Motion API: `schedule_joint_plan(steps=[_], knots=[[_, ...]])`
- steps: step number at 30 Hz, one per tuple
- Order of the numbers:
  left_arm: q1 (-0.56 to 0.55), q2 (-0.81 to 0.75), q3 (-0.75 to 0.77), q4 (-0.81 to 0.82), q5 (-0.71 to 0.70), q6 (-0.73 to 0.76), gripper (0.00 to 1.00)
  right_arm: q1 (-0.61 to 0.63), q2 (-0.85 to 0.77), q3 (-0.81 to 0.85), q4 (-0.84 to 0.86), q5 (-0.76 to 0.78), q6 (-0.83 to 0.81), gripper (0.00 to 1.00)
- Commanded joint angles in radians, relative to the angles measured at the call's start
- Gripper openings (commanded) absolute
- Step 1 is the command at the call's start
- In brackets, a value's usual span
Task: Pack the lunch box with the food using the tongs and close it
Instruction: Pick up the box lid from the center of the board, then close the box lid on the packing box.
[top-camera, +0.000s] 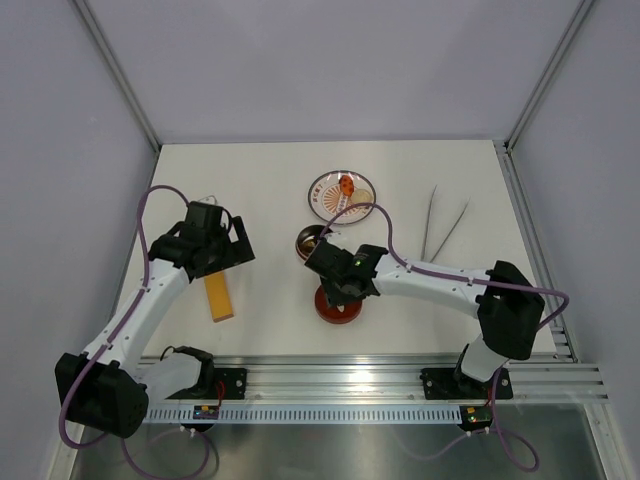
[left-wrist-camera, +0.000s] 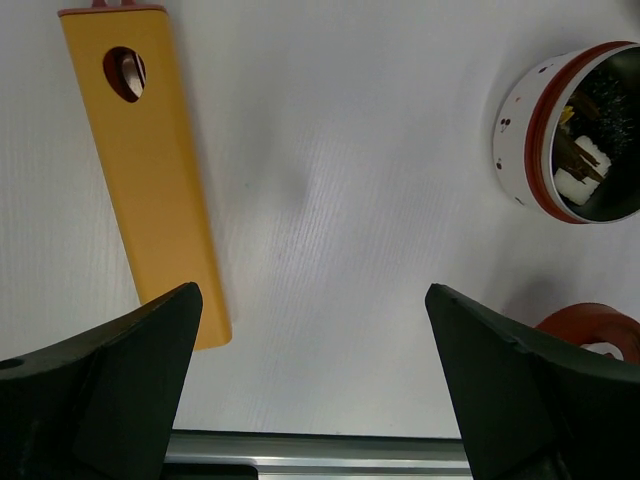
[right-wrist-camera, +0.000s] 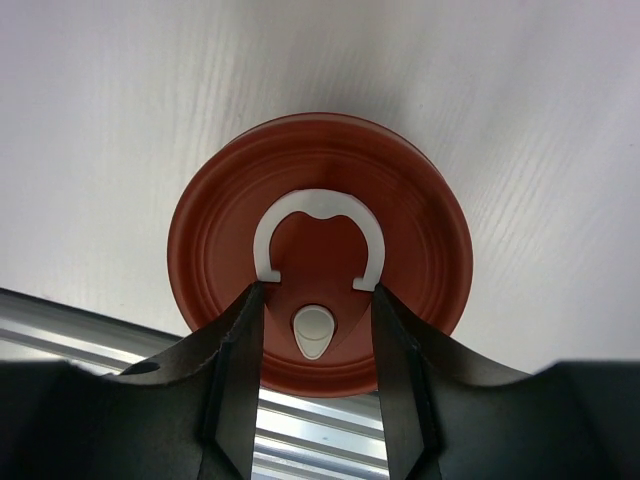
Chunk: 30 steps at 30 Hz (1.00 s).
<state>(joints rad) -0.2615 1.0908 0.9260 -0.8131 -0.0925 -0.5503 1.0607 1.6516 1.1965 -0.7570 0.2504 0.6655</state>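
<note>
The lunch box stands open at mid-table, its steel tin holding beige, brown and black food. An orange food piece lies on the white plate. The dark-red lid lies flat near the front rail, also at the left wrist view's lower right. My right gripper is down on the lid, its fingers pressed against the two ends of the white curled handle. The tongs lie at the right. My left gripper hangs open over bare table.
A flat yellow-orange bar lies left of centre, just beside my left fingers. The aluminium rail runs along the near edge, close in front of the lid. Grey walls enclose the table on three sides.
</note>
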Motion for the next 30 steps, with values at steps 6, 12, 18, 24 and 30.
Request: schedule_joint_plan(steps=[6, 12, 18, 24, 30], knots=[[0.002, 0.008, 0.06, 0.043, 0.045, 0.006, 0.99, 0.008, -0.075, 0.132, -0.07, 0.081, -0.04, 0.16], [0.004, 0.006, 0.054, 0.037, 0.027, 0.012, 0.99, -0.001, -0.004, 0.264, -0.062, 0.156, -0.113, 0.17], [0.002, -0.003, 0.062, 0.017, 0.013, 0.021, 0.99, -0.109, 0.079, 0.36, 0.013, 0.104, -0.213, 0.17], [0.004, -0.008, 0.062, 0.019, 0.02, 0.016, 0.99, -0.186, 0.217, 0.512, 0.004, 0.067, -0.296, 0.17], [0.004, -0.006, 0.062, 0.022, 0.022, 0.021, 0.99, -0.211, 0.326, 0.604, -0.013, 0.038, -0.325, 0.18]])
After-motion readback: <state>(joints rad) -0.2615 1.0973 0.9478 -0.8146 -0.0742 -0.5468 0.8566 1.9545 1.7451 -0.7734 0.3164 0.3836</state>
